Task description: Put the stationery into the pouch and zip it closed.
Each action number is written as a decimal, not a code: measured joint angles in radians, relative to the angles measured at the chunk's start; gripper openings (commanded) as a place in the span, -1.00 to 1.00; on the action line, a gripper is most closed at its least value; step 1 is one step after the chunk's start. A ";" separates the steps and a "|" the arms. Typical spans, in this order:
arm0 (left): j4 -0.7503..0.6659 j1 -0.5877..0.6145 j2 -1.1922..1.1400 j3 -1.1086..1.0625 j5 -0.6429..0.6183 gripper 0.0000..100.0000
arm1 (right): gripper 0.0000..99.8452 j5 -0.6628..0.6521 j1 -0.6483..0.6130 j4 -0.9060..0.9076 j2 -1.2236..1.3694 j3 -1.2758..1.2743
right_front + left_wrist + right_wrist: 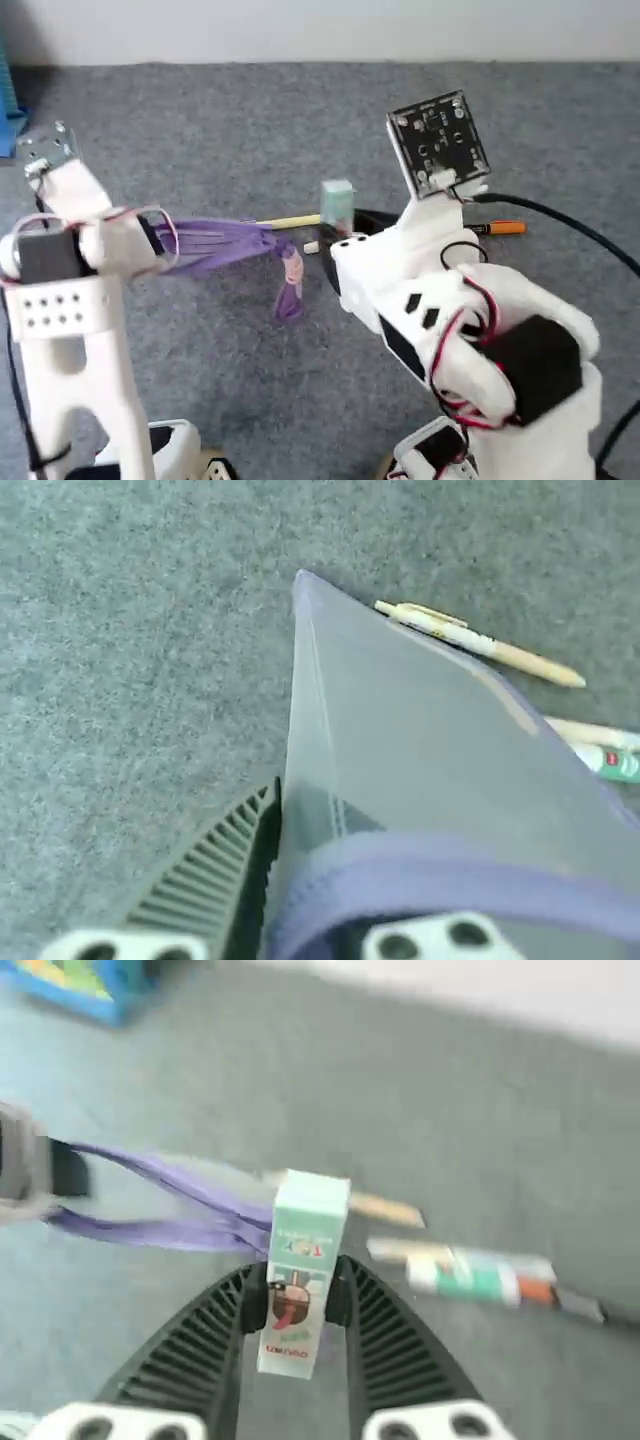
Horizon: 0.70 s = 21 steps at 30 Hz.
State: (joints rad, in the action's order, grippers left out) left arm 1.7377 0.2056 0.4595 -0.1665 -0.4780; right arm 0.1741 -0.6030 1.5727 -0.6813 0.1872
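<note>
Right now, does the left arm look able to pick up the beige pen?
Probably not. The left gripper is shut on the pouch, so it has no free grip; the beige pen lies uncovered on the carpet beside the pouch.

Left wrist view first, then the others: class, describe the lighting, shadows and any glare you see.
Left wrist view: soft, even light; the translucent pouch dims the carpet behind it, no glare. Right wrist view: the pale green box in the right gripper is evenly lit. High view: only faint shadow beneath the pouch.
</note>
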 measured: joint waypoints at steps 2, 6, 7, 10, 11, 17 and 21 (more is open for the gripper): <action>0.000 0.003 -0.048 0.041 -0.002 -0.98 | -0.98 -0.002 -0.032 -0.071 -0.003 0.000; 0.000 0.003 -0.103 0.080 -0.006 -0.98 | -0.98 -0.005 -0.086 -0.236 -0.003 -0.071; 0.000 0.003 -0.107 0.083 -0.008 -0.98 | -0.98 -0.005 -0.103 -0.282 -0.003 -0.103; 0.000 0.003 -0.114 0.084 -0.008 -0.98 | -0.98 -0.020 -0.149 -0.442 -0.003 -0.215; 0.000 0.003 -0.114 0.084 -0.008 -0.98 | -0.98 -0.038 -0.166 -0.500 -0.003 -0.255; 0.000 0.003 -0.117 0.084 -0.008 -0.98 | -0.98 -0.190 -0.258 -0.884 -0.002 -0.531; 0.000 0.003 -0.117 0.084 -0.008 -0.98 | -0.98 -0.227 -0.270 -1.048 -0.002 -0.684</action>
State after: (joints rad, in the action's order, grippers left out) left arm 1.7377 0.2087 0.3429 -0.0821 -0.4856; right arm -0.0529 -0.8730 0.5247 -0.6828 -0.4971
